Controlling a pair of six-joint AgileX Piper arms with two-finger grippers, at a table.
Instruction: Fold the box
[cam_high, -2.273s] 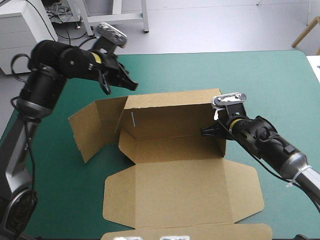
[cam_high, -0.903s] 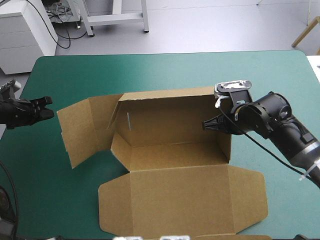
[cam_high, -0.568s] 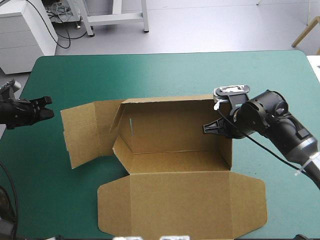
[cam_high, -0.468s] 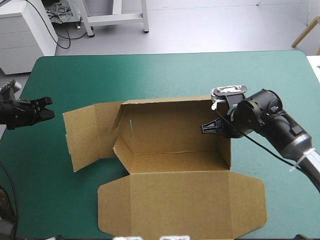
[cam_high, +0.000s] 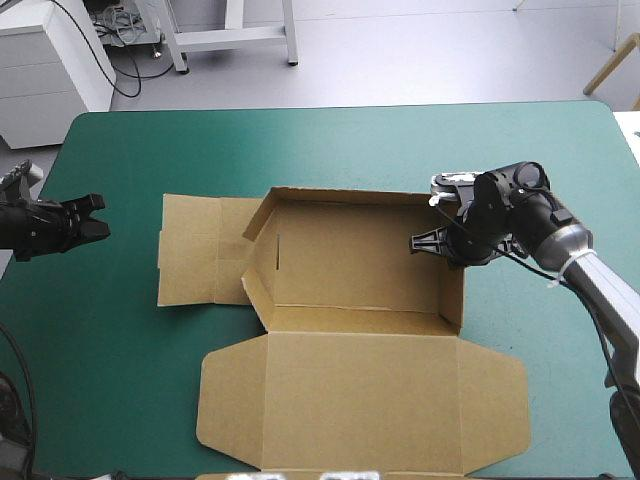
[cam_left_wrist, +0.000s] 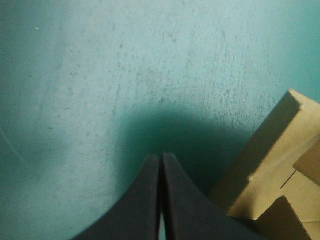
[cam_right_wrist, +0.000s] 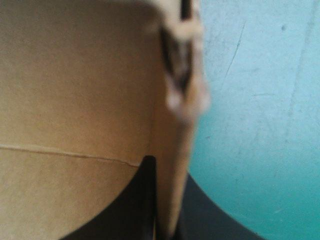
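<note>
Pincers first: the right pincer (cam_high: 438, 245) was pinching the box (cam_high: 350, 260) by its right end wall (cam_high: 455, 290). One black finger sat inside and the other outside, with the board between them, as the right wrist view showed up close. Our left pincer (cam_left_wrist: 161, 159) was pressed together into one point over the teal-green cover (cam_left_wrist: 100, 75), near the tabletop's left edge. A corner of the brown board lay ahead and to one side of it, not touching.

We read the box from the near edge outward. Nearest lay the lid (cam_high: 360, 395), flat on the tabletop (cam_high: 300, 140), its two side flaps spread out. Beyond the lid's fold came the tray part, open upward, with the right end wall upright and a slanted flap (cam_high: 258, 255) at the left end. A small slot (cam_high: 278, 250) showed in the long panel near that left end. We could not tell how steeply that far panel stood. Left of the tray an outer flap (cam_high: 200, 262) stood up off the cover, pointing toward the left pincer but well apart from it.

The box's long axis ran left to right, parallel with the tabletop's near edge, roughly mid-tabletop, and its lid pointed toward that near edge. Farthest off, a band of teal-green cover reached the far edge.
</note>
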